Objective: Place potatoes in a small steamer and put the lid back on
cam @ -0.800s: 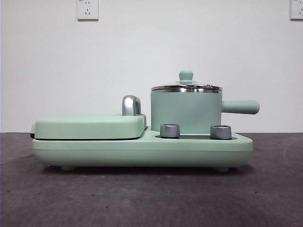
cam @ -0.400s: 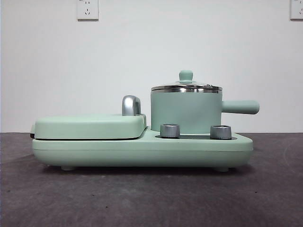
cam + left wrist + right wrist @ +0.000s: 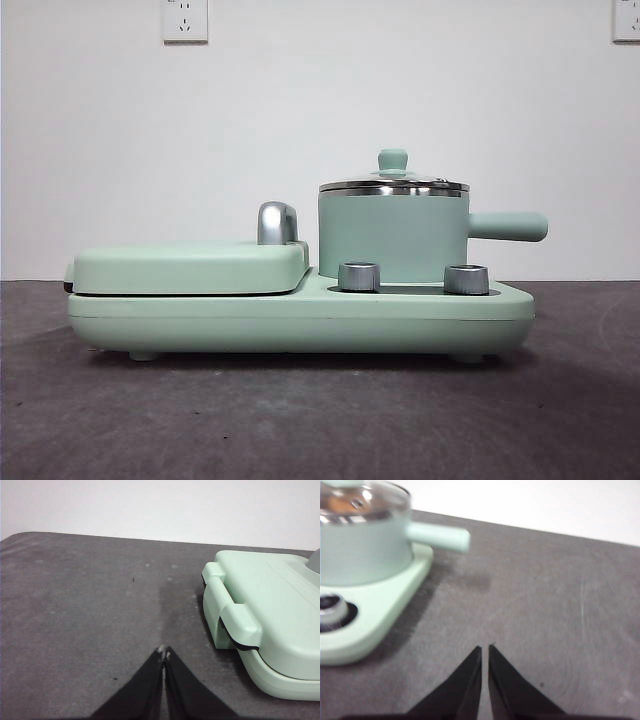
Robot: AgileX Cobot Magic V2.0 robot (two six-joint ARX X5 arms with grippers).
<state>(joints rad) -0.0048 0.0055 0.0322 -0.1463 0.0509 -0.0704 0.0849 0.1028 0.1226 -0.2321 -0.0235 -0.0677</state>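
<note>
— Mint-green pot (image 3: 392, 238) is sitting at the right of the cooker (image 3: 300, 315), lid (image 3: 393, 184) resting on it. Potato?
— Something orange-brown is showing through the glass; can't tell more.
— Grippers?
— Left gripper (image 3: 163, 653) and right gripper (image 3: 485, 649) are hovering over the table (image 3: 320, 420), jaws pressed together, gripping nothing.
</note>
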